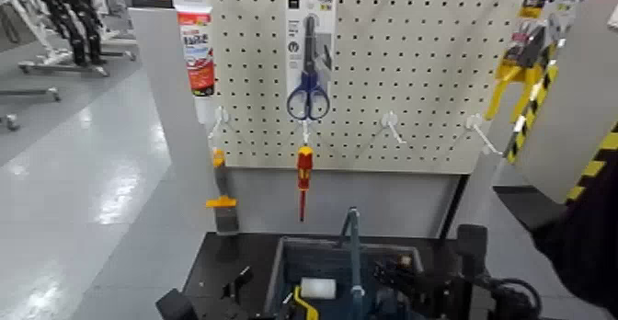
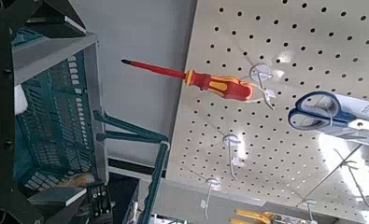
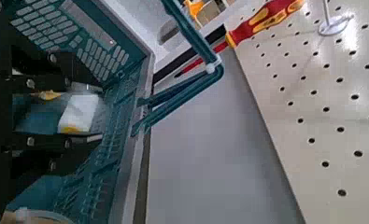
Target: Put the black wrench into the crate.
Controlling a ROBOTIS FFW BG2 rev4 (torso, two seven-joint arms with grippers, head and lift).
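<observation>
Jaws parted, right gripper point(image 3: 99, 112) over crate point(image 1: 277, 273), left gripper point(image 2: 84, 113) nearby; head view alone shows tube point(image 1: 197, 52)

Printed matter on the pegboard: no word legible

The scissors card point(image 1: 293, 43) bears small dark print and a yellowish-green mark near its top right corner, too small to read. The red-and-white tube point(image 1: 197, 52) carries pale lettering on its red label, also unreadable. Yellow-and-black hazard striping point(image 1: 536, 108) marks an edge at the right.
</observation>
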